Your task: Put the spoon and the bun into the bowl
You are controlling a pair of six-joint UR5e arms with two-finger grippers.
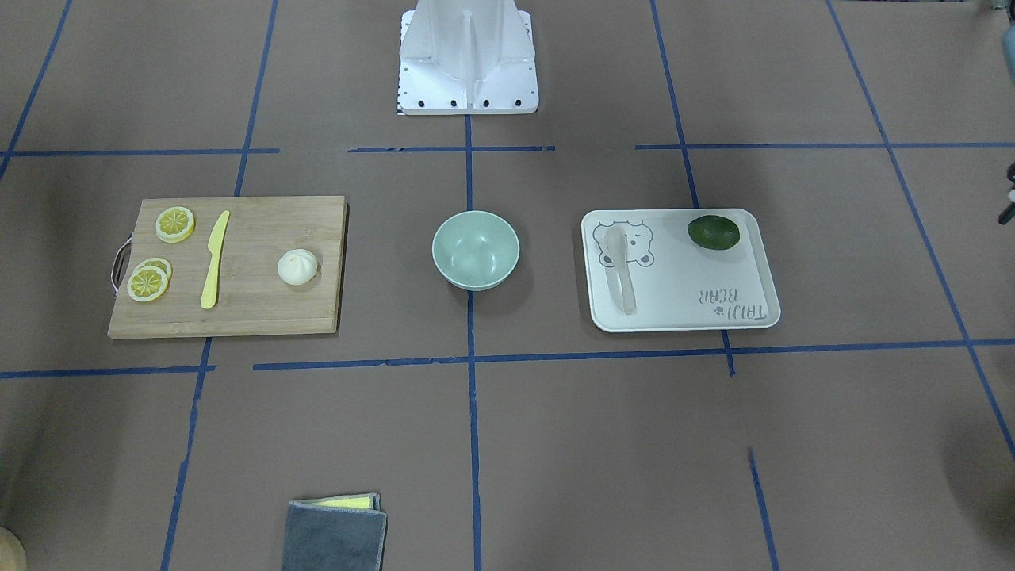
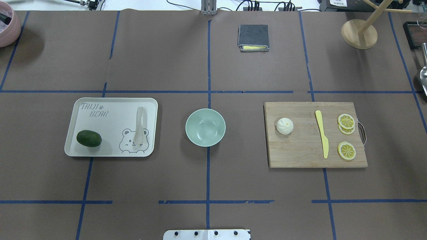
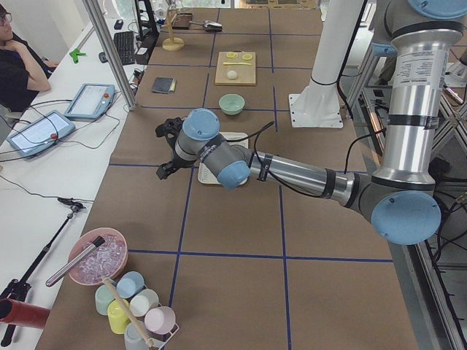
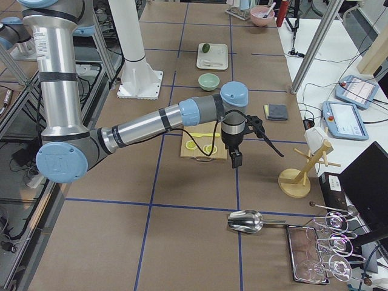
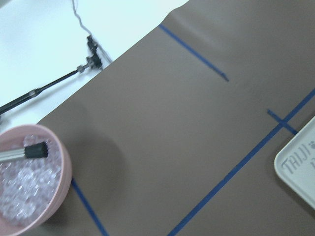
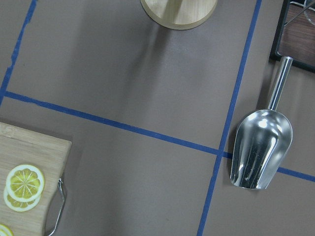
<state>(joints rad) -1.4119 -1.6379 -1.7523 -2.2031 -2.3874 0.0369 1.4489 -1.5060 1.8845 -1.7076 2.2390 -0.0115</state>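
Mint bowl (image 2: 205, 127), spoon (image 2: 140, 128) on tray (image 2: 113, 110), bun (image 2: 285, 126) near board (image 2: 300, 153) edge, left fingers (image 3: 163, 172), right fingers (image 4: 235, 159) open

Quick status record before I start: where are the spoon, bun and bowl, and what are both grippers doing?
spoon: lying on the tray, across its bear drawing, apart from the green fruit
bun: on the cutting board, at the end nearer the bowl
bowl: upright between tray and board, empty
left gripper: hovering beyond the tray, away from the bowl; the jaws are open
right gripper: hovering beyond the board's handle end; jaws likewise open
progress: nothing in the bowl yet
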